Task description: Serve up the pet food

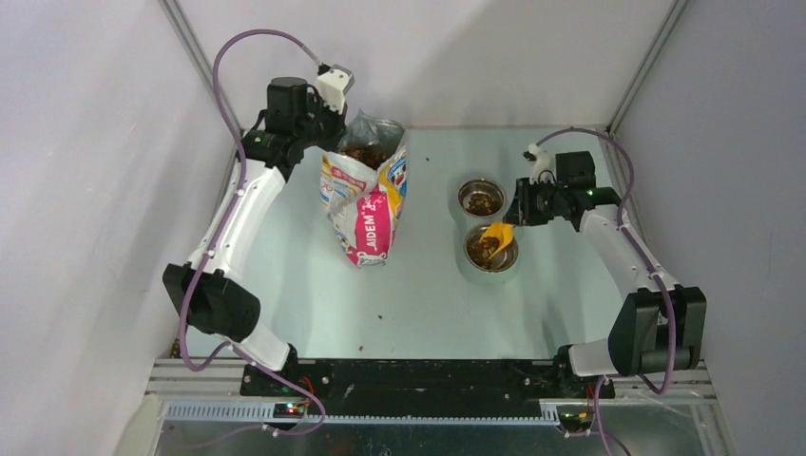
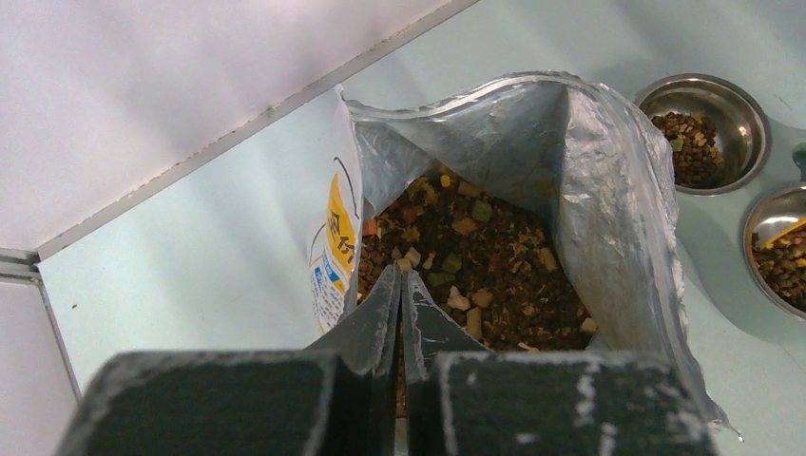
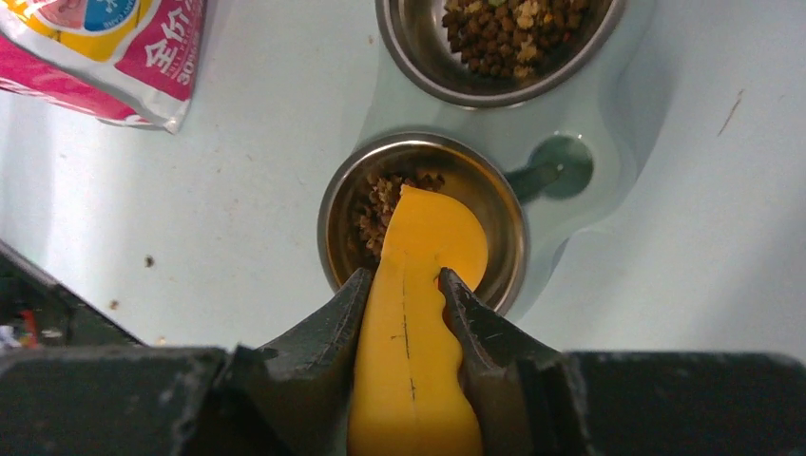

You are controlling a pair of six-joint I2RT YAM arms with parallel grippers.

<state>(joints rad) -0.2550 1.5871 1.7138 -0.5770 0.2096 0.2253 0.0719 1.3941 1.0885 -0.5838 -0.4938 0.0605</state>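
The pet food lies as a loose heap point(image 2: 475, 256) inside the open printed bag point(image 1: 366, 214), which stands upright at the back left. My left gripper point(image 2: 400, 275) is shut on nothing, by the bag's open mouth point(image 2: 356, 313), at its top left in the top view point(image 1: 328, 133). My right gripper point(image 3: 404, 280) is shut on the handle of the yellow scoop point(image 3: 428, 237). The scoop's bowl is tipped over the nearer steel bowl point(image 3: 508, 237), which holds kibble point(image 3: 380, 204). The farther steel bowl point(image 3: 409, 47) holds more kibble point(image 3: 504, 28).
Both bowls sit in one pale feeder base point(image 3: 608, 114) right of centre point(image 1: 463, 195). A few stray pellets lie on the table point(image 3: 149, 260). The back wall and side walls stand close behind the bag and the right arm.
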